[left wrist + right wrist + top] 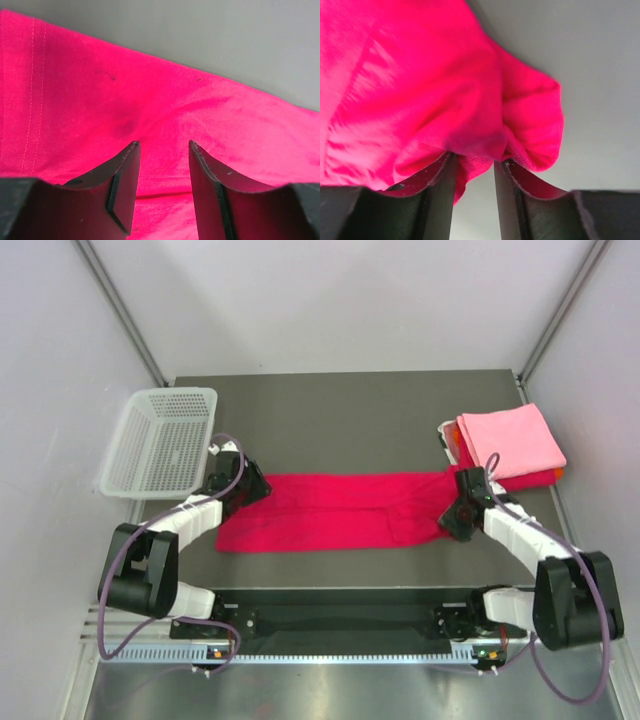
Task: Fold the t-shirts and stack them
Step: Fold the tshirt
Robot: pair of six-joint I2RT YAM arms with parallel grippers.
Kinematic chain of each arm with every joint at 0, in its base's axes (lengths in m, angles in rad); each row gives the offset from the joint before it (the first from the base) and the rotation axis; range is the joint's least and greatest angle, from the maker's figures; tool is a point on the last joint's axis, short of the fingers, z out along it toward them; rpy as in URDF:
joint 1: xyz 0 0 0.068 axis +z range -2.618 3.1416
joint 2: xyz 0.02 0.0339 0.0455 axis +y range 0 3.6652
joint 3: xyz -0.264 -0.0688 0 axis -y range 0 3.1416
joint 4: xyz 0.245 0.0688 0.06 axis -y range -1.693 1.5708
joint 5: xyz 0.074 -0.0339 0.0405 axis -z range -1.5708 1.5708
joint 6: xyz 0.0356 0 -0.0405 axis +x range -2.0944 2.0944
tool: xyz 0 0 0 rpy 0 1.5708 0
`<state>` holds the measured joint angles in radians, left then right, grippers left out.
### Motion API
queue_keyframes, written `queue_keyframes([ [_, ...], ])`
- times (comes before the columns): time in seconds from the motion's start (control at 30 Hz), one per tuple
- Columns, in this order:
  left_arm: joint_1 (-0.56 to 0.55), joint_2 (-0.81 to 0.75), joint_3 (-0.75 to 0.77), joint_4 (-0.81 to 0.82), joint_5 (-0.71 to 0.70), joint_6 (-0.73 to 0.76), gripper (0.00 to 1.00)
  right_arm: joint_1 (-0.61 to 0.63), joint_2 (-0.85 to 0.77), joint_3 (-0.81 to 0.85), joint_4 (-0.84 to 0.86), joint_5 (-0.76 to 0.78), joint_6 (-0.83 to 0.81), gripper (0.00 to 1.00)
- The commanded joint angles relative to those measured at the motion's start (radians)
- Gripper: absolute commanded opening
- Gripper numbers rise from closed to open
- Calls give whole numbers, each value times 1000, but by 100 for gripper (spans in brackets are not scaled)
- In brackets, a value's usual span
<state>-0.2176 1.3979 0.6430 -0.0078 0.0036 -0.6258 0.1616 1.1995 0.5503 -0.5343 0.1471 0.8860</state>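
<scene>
Crimson-magenta cloth t-shirt (330, 510) lies folded into a long band across the middle of the dark grey table (340, 420), running from left to right, nearer the near edge than the far one. The left gripper (256, 487) is at the band's left end; in its wrist view its black fingers (125, 175) stand moderately apart over flat cloth, pinching nothing. The right gripper (452, 514) is at the band's right end, its fingers (440, 185) narrow and clamped on a bunched fold of the same shirt. At the far right corner sits a stack with a light pink folded t-shirt (510, 438) on top and a red folded t-shirt (535, 480) showing beneath it. A white perforated plastic basket (175, 392) overhangs the left edge.
</scene>
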Motion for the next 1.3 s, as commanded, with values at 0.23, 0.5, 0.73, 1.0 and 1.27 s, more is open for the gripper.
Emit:
queue_keyframes([
  [0.23, 4, -51, -14, 25, -40, 6, 49, 105, 304, 152, 263, 9, -39, 33],
  [0.5, 4, -53, -16, 23, -40, 3, 49, 133, 573, 480, 203, -21, -169, 32],
  [0.73, 4, -48, -19, 31, -31, 5, 49, 115, 866, 930, 96, -76, -265, 32],
  [1.0, 0, -42, -26, 48, -11, 14, 49, 35, 1225, 1563, -29, -257, -357, 39],
  [1.27, -101, -115, -25, 14, -79, 44, 49, -11, 1053, 1394, 154, -471, -430, 69],
])
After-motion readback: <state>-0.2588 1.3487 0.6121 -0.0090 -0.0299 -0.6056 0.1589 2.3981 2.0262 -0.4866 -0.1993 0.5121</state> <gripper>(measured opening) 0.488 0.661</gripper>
